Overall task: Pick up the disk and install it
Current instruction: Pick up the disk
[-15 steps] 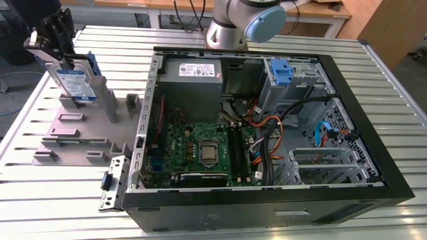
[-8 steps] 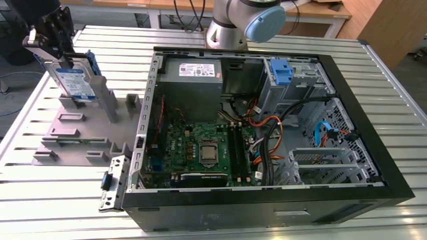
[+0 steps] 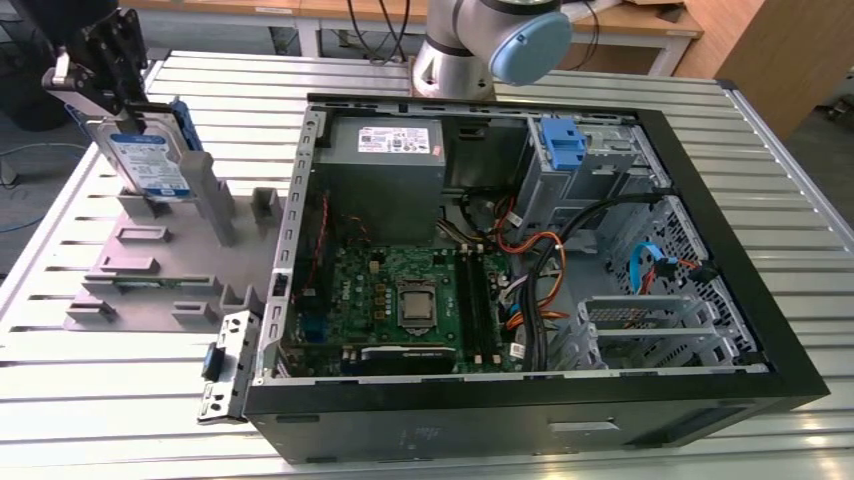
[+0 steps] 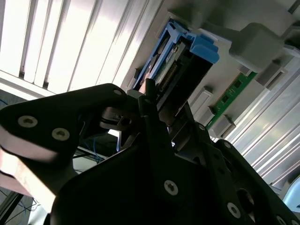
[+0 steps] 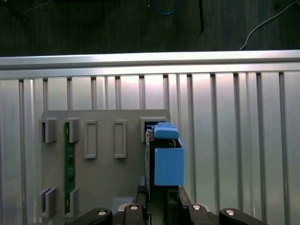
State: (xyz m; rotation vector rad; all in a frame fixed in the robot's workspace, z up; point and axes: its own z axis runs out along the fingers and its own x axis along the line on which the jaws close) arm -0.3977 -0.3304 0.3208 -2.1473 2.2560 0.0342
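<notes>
Surface: we work on a ribbed metal table (image 3: 120,425), with the parts rack at the exterior view's left and the open computer at its right.
Claw: our gripper (image 3: 114,100) sits at the far left, over the rack; its jaws stand on either side of the disk's upper end and look clamped on it.
Disk: the disk (image 3: 150,155) hangs directly below the claw with its long axis upright and slightly tilted. In the first wrist view it (image 5: 166,161) runs straight away from the claw.
Rack: the disk's lower end is at a slot of the grey fixture plate (image 3: 147,270); we cannot tell whether it is seated there.
Case: the computer case (image 3: 787,380) lies open-side up, well apart from the disk.
Bay: a blue latch (image 3: 566,145) stands in the far right corner.
</notes>
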